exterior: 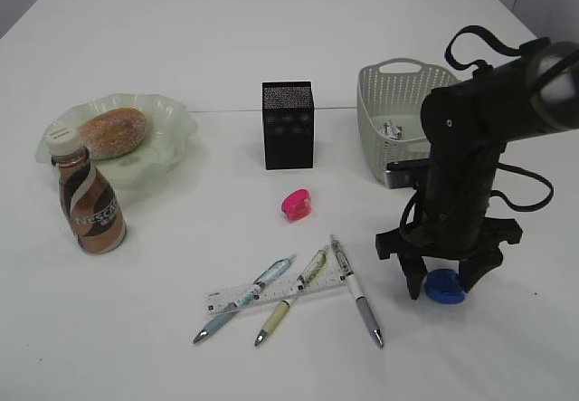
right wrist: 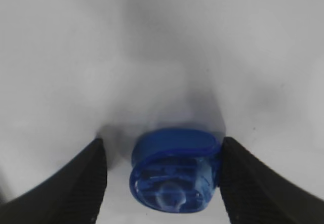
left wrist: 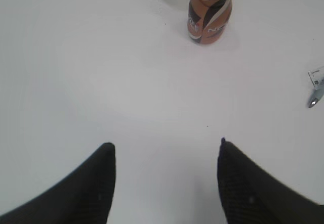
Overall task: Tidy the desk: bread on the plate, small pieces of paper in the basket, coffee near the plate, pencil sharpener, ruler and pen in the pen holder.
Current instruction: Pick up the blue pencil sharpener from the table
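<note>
The blue pencil sharpener (right wrist: 174,171) lies on the desk (exterior: 271,39) right between my right gripper (exterior: 443,285) fingers. They stand wide apart around it, not squeezing yet, so I can pinch it and carry it to the pen holder (exterior: 288,125). My left gripper (left wrist: 164,183) is open too, holding nothing, near the coffee (left wrist: 209,12).

On the desk (exterior: 271,48), the right gripper (exterior: 442,283) stands at near right, jaws spread around a blue sharpener (exterior: 445,287); bread (exterior: 113,132) lies on the plate (exterior: 176,125) at left.
</note>
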`<act>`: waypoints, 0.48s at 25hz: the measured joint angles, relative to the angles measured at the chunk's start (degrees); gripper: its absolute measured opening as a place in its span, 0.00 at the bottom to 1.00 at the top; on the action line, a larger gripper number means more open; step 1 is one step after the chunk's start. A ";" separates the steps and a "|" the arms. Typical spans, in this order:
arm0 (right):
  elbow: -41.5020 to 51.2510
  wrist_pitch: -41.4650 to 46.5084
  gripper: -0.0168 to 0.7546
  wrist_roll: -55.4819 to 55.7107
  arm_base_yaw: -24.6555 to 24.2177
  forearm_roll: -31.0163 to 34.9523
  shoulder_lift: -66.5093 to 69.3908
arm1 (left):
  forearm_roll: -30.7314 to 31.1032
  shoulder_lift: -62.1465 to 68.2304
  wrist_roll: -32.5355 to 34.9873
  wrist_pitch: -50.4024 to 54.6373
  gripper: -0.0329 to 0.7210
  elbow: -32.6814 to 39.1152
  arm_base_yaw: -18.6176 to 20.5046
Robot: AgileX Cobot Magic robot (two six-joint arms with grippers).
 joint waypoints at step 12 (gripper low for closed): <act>-0.72 0.38 0.46 0.00 0.00 1.73 0.26 | 0.00 0.00 0.00 0.00 0.66 0.00 0.00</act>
